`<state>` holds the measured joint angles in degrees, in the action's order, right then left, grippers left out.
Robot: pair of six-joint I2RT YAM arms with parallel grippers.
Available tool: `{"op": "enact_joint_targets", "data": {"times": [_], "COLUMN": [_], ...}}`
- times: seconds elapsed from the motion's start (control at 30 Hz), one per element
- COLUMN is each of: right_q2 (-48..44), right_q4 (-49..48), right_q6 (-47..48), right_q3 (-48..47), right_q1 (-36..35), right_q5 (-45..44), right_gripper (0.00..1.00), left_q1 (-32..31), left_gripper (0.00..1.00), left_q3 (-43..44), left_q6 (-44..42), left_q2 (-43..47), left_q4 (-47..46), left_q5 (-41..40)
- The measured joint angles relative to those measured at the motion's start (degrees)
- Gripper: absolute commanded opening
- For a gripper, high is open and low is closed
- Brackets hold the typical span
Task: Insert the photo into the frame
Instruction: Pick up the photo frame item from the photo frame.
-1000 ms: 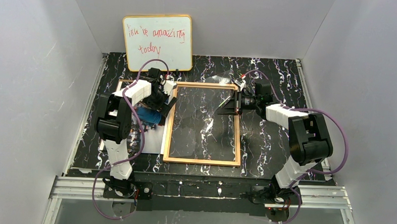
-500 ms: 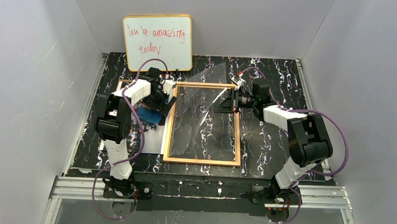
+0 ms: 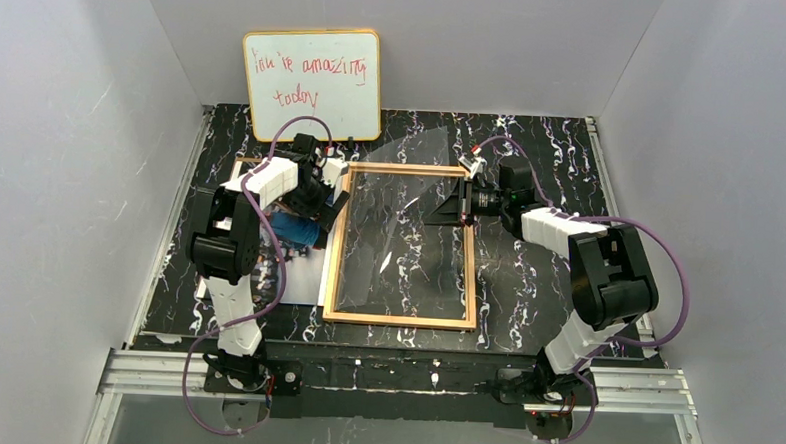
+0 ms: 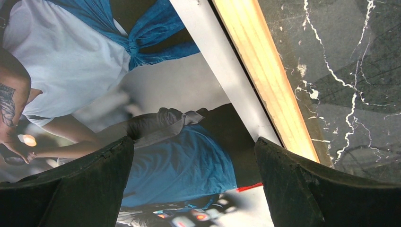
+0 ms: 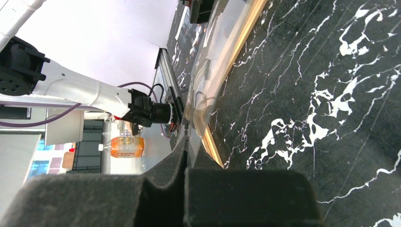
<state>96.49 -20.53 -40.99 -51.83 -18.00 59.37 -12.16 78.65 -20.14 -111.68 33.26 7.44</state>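
The black, matte, rough-edged fingers (image 4: 80,189) of the left gripper (image 4: 193,142) stood spread wide and grasped nothing. Between and just beyond them lay the large, glossy, rectangular colour-print photo (image 4: 71,52). It lay flat and showed people in blue and white clothes, with its white edge running diagonally past the right-hand finger. Just beyond that edge lay a smooth rail of the thin, rectangular golden-wood frame (image 4: 267,85), flat on the black marble-patterned table with white veins (image 4: 359,71). The right gripper (image 5: 187,153) had its dark, foam-like fingers (image 5: 163,189) clenched on one edge of the thin clear pane (image 3: 405,188). The pane ran away from the fingertips almost edge-on, shiny with reflections, and was tilted up above the frame's rail beside them. In the top view the left arm covered most of the photo. In the left wrist view the fingers and the picture borders cut the photo off. Whether the pane's far edge touched the frame could not be told.
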Motion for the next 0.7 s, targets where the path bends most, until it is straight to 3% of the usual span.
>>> {"op": "enact_joint_targets", "data": {"times": [0.37, 0.7], "right_q2": [0.59, 0.61], "right_q4": [5.84, 3.43], "right_q6": [1.25, -3.43], "right_q3": [-0.46, 2.1], "right_q1": [1.97, 2.08], "right_q5": [-0.22, -1.62], "right_gripper": [0.01, 0.01], "left_q1": [0.02, 0.04], "left_gripper": [0.97, 0.97], "left_q3": [-0.02, -0.17], "left_q6": [-0.04, -0.24], "left_q2": [0.0, 0.0], "left_q4": [-0.02, -0.22], "left_q5": [0.42, 0.55]}}
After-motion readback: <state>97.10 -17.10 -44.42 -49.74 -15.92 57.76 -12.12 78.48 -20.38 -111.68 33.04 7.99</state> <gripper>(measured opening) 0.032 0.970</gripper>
